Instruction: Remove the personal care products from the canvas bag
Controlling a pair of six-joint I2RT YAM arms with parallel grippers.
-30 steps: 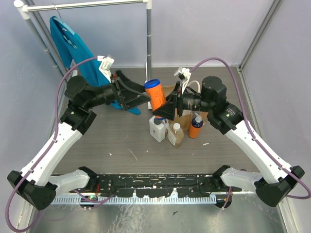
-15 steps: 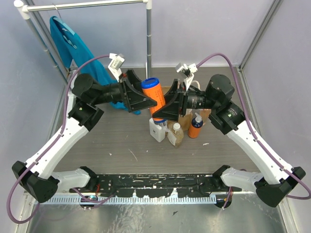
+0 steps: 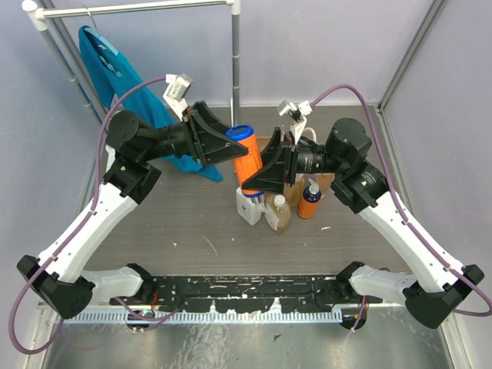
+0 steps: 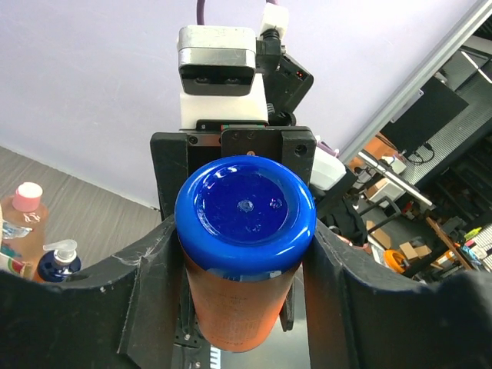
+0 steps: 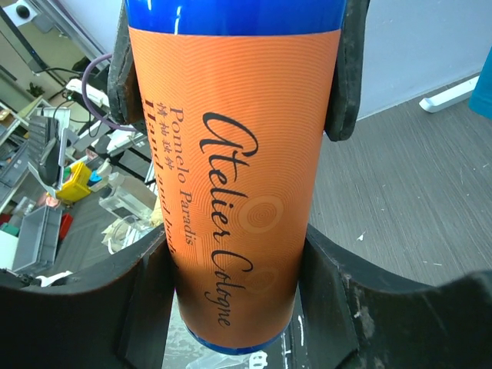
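Note:
An orange bottle with a blue cap [image 3: 247,157] hangs in the air between both grippers, above the table's middle. My right gripper [image 3: 261,171] is shut on its lower body; in the right wrist view the fingers [image 5: 146,307] press the orange label [image 5: 246,192]. My left gripper [image 3: 231,146] is closed round the cap end; in the left wrist view the blue cap [image 4: 244,207] sits between its fingers [image 4: 154,292]. The tan canvas bag [image 3: 294,187] stands behind my right gripper, mostly hidden. A white rectangular bottle [image 3: 247,206], an amber bottle [image 3: 278,214] and a small orange pump bottle [image 3: 310,200] stand in front of it.
A teal garment [image 3: 115,73] hangs on a metal rack [image 3: 236,69] at the back left. A pink-capped bottle [image 4: 23,223] shows at the left edge of the left wrist view. Enclosure walls stand on both sides.
My left gripper has moved right and up to the bottle's cap end and closed round it. My right gripper has kept hold of the bottle and tilted it slightly.

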